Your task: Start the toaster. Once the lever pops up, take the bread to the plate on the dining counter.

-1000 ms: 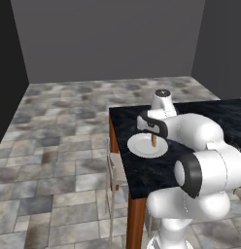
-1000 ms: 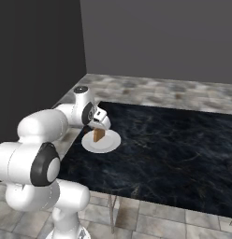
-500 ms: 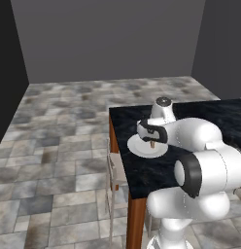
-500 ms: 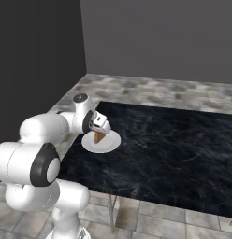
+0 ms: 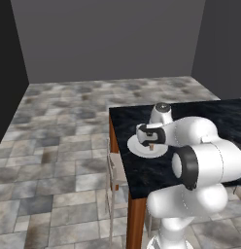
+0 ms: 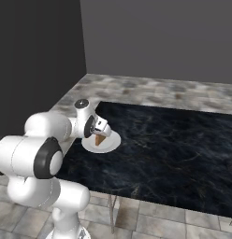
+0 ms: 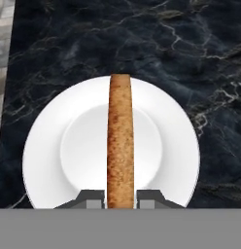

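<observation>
My claw [image 7: 120,194] is clamped on the bread slice [image 7: 120,146], held edge-on over the centre of the white plate [image 7: 44,160] at frame centre, near the bench [image 7: 190,48] corner. Held vertical for lowering; release not yet done.

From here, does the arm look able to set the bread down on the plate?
Probably yes. The pincer is shut on the bread, held edge-on directly over the middle of the plate on the counter; nothing lies between them.
</observation>
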